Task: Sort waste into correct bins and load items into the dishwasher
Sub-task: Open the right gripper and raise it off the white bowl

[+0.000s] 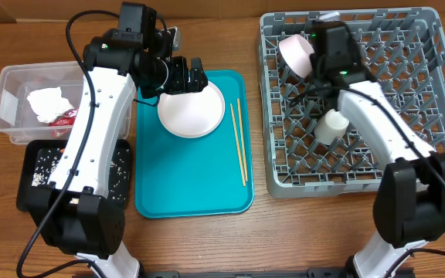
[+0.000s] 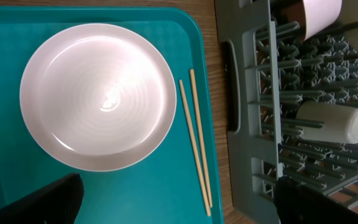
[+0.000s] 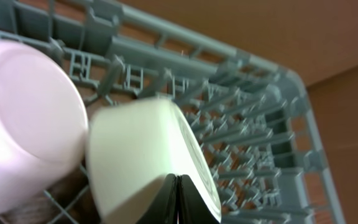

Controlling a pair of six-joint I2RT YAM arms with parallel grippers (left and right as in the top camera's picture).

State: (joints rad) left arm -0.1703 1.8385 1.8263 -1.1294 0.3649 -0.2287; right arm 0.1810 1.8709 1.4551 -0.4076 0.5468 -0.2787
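Note:
A white plate [image 1: 191, 112] lies on the teal tray [image 1: 195, 193], with the wooden chopsticks [image 1: 239, 143] beside it on the right. My left gripper [image 1: 185, 77] hovers over the plate's far edge, open and empty; in the left wrist view [image 2: 179, 202] the plate [image 2: 98, 96] and chopsticks [image 2: 197, 149] lie below it. My right gripper [image 1: 324, 58] is over the grey dish rack [image 1: 408, 46]. In the right wrist view its fingers [image 3: 178, 186] are shut in front of a white bowl [image 3: 142, 155], tilted on its side. Another white bowl [image 1: 298, 54] leans in the rack next to it. A small white cup [image 1: 331, 126] lies in the rack.
The clear tub [image 1: 10, 85] at far left holds a crumpled white tissue [image 1: 45, 100] and a red wrapper [image 1: 68, 116]. The black tray [image 1: 33, 185] in front of it holds white rice scraps. The left arm crosses over both bins.

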